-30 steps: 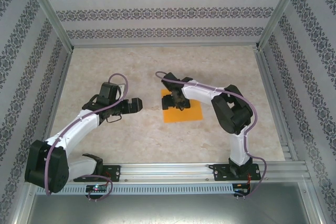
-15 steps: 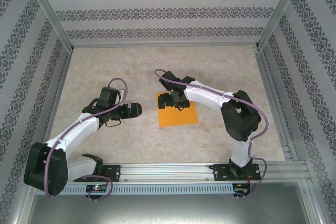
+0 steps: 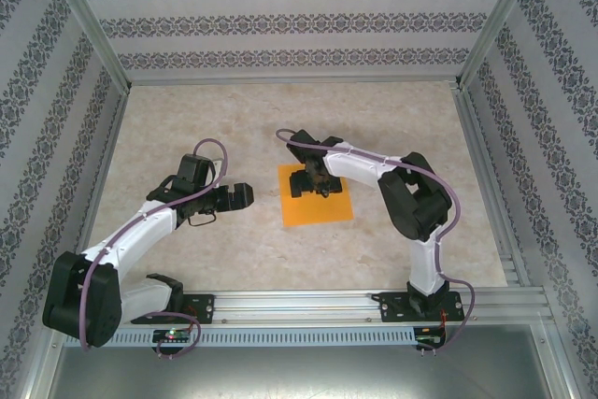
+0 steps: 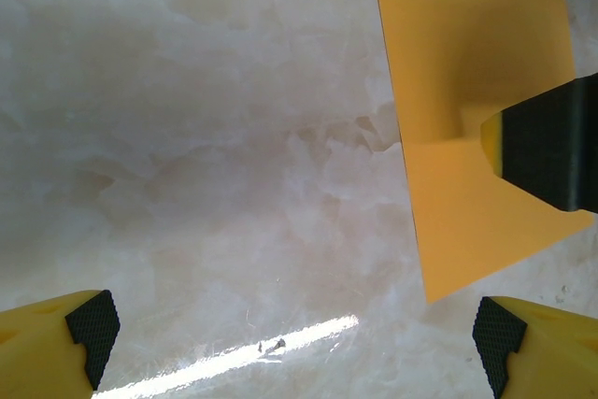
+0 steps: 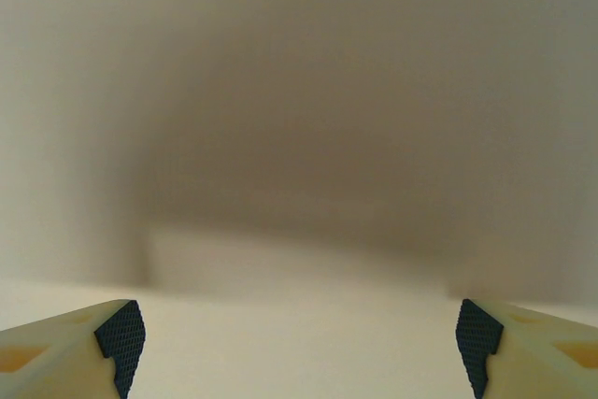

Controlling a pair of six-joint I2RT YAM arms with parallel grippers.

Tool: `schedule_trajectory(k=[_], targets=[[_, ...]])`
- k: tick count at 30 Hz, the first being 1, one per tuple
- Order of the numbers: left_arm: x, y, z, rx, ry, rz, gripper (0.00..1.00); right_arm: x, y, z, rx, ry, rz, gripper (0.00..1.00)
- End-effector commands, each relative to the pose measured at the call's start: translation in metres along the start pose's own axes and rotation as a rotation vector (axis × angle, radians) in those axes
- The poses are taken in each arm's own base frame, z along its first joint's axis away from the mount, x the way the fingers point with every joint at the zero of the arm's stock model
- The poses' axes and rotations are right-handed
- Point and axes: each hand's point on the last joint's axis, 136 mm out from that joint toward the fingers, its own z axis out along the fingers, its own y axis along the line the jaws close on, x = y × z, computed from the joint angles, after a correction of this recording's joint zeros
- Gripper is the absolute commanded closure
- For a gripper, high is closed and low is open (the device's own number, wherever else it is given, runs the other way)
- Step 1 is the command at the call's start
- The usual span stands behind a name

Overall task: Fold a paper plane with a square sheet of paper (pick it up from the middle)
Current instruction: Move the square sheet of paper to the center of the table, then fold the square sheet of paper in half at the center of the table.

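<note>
The pale, marbled beige tabletop (image 3: 234, 119) carried one thing: a flat, bright orange square sheet of paper (image 3: 322, 207). It lay just to the right of the left gripper (image 3: 243, 195), apart from its fingertips, and directly beneath the right gripper (image 3: 308, 182), whose tips stood over the sheet's far half. Near those tips the paper was in shadow; all of it lay flat against the surface.

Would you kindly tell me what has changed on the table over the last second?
The square sheet of paper slid slightly left and rotated a little beneath the right claw, which stays open over its far half. The left claw drifted a little back toward its base, open and empty. Nothing was gripped or released; the sheet remains flat and unfolded.
</note>
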Motion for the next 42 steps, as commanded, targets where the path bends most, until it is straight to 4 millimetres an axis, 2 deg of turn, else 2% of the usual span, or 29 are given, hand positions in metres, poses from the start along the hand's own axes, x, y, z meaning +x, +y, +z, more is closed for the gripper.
schedule_trajectory(k=[1, 8, 14, 23, 27, 33, 42], targets=[[0.000, -0.006, 0.002, 0.026, -0.003, 0.004, 0.00, -0.008, -0.003, 0.003, 0.030, -0.018, -0.016, 0.12], [0.000, -0.006, 0.004, 0.028, 0.007, 0.001, 0.00, -0.006, -0.004, 0.019, 0.044, -0.002, -0.015, 0.13], [0.002, -0.004, 0.006, 0.022, 0.018, -0.001, 0.00, 0.004, -0.009, 0.036, 0.072, 0.030, -0.016, 0.15], [0.004, -0.003, 0.006, 0.018, 0.025, -0.005, 0.00, 0.012, -0.010, 0.045, 0.110, 0.034, -0.020, 0.22], [0.005, -0.003, 0.007, 0.017, 0.029, -0.007, 0.00, 0.007, -0.007, 0.038, 0.120, 0.007, -0.031, 0.26], [0.004, -0.003, 0.006, 0.018, 0.025, -0.007, 0.00, -0.005, 0.002, 0.020, 0.085, -0.055, -0.032, 0.38], [0.006, -0.005, 0.002, 0.029, 0.019, -0.012, 0.00, -0.019, 0.020, -0.008, -0.020, -0.147, -0.010, 0.68]])
